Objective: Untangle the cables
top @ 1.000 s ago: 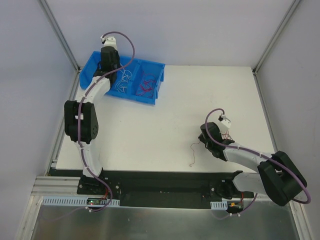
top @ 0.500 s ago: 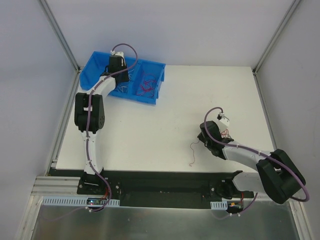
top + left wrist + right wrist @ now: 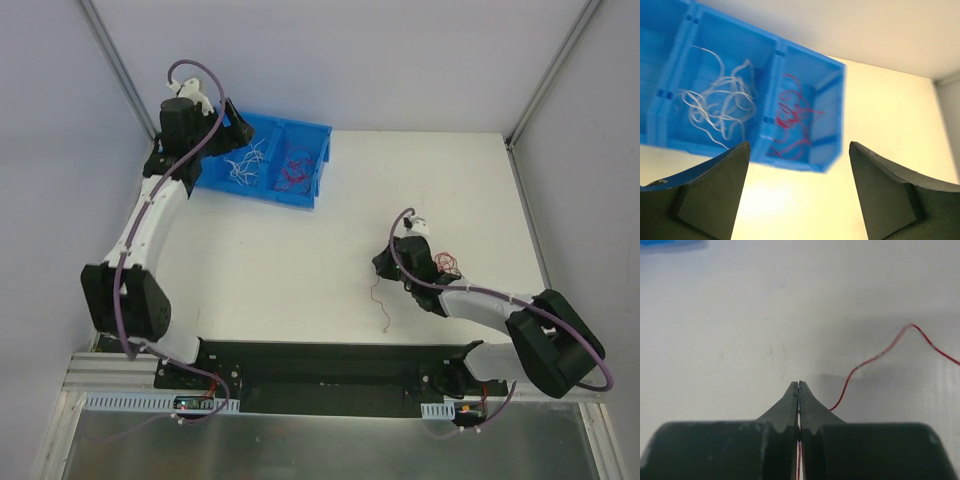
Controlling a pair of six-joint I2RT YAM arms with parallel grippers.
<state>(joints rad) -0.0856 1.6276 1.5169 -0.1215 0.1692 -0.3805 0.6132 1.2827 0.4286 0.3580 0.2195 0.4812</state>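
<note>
The cables lie in three places. White wires (image 3: 720, 107) and red wires (image 3: 792, 120) fill two compartments of the blue bin (image 3: 318, 160). My left gripper (image 3: 188, 135) hangs open and empty high over the bin's left end; its fingers (image 3: 715, 195) frame the bin in the left wrist view. My right gripper (image 3: 798, 385) is shut on a thin red wire (image 3: 880, 357). In the top view that wire (image 3: 381, 305) trails from the right gripper (image 3: 381, 266) towards the table's near edge. A small red tangle (image 3: 447, 265) lies just right of the right wrist.
The white table (image 3: 300, 260) ends at a black strip along the near side. Grey walls with metal corner posts (image 3: 120, 65) close in the left, back and right. The bin stands at the back left corner.
My left gripper has opened and risen out of the bin, swinging left. My right gripper has moved a little left, pulling the red wire along.
</note>
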